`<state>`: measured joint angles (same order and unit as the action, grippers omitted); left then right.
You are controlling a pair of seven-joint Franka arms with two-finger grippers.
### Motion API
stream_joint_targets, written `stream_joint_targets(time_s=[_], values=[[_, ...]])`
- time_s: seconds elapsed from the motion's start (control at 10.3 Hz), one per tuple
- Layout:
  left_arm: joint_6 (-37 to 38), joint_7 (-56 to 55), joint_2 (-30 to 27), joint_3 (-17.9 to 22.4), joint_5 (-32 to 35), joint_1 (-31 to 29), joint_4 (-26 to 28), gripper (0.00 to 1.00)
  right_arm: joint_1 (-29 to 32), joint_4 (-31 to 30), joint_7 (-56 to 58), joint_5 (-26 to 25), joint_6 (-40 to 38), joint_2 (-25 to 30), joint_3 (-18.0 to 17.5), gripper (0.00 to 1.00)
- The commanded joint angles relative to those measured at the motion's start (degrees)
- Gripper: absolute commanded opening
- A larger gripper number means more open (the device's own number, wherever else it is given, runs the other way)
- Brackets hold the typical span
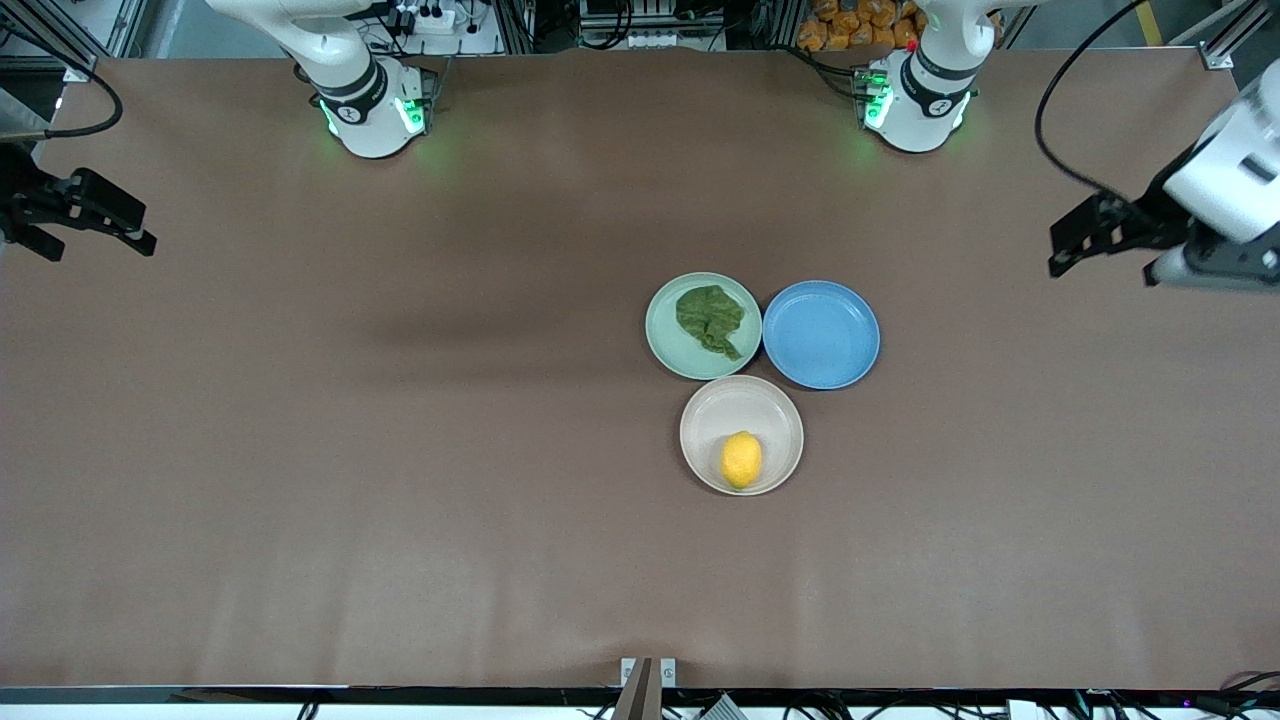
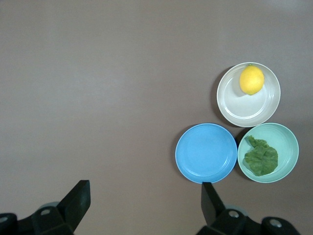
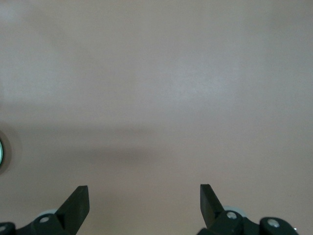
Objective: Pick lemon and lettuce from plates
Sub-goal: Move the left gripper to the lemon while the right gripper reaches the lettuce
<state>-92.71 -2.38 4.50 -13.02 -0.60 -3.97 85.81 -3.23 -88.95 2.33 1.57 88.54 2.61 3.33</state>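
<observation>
The yellow lemon (image 1: 741, 459) lies on the beige-white plate (image 1: 706, 418), the plate nearest the front camera. The dark green lettuce leaf (image 1: 711, 319) lies on the mint green plate (image 1: 668, 340), just farther from the camera. In the left wrist view I see the lemon (image 2: 251, 80) on its beige plate (image 2: 244, 107) and the lettuce (image 2: 261, 157) on its mint plate (image 2: 286, 144). My left gripper (image 1: 1075, 240) is open and empty, held high over the left arm's end of the table. My right gripper (image 1: 95, 222) is open and empty over the right arm's end.
An empty blue plate (image 1: 820, 334) touches the mint plate, toward the left arm's end; it also shows in the left wrist view (image 2: 206, 153). The brown table (image 1: 400, 480) spreads wide around the plates. The right wrist view shows bare table between its fingers (image 3: 78, 205).
</observation>
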Motion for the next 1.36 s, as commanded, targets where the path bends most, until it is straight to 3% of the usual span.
stream_joint_targets(time_s=[0.0,0.19,0.39,0.58,0.68,1.07,1.27], values=[[-7.4,-5.3,7.4,-0.1,-1.1,3.9,-1.3,1.0,-1.2,-0.4,-0.4,1.0,-0.3,0.6,0.5,1.0],[-12.6,-12.0,12.7,-0.1,-1.0,8.0,-1.5,1.0,-3.3,-0.4,-1.3,1.0,0.0,0.2,0.4,1.0],[-16.8,-17.5,19.0,0.3,-0.5,12.6,-3.1,1.0,-9.2,-1.1,-8.3,1.1,2.3,-2.5,-0.4,1.0],[-22.3,-21.9,24.3,0.6,0.8,16.4,-3.5,1.0,-14.3,-1.1,-20.4,1.2,6.5,-7.1,-4.5,1.0],[-23.9,-22.6,26.3,0.5,0.9,17.5,-3.7,1.0,-17.2,-1.2,-26.1,1.1,10.0,-9.5,-6.6,1.0],[-31.6,-25.3,33.5,0.5,0.8,21.2,-4.9,1.0,-33.0,-1.5,-51.1,-0.1,26.4,-20.5,-6.8,1.0],[-34.0,-25.5,35.8,1.2,1.2,23.4,-4.9,1.0,-39.2,-1.5,-62.7,-5.0,33.1,-26.4,-6.8,1.0]])
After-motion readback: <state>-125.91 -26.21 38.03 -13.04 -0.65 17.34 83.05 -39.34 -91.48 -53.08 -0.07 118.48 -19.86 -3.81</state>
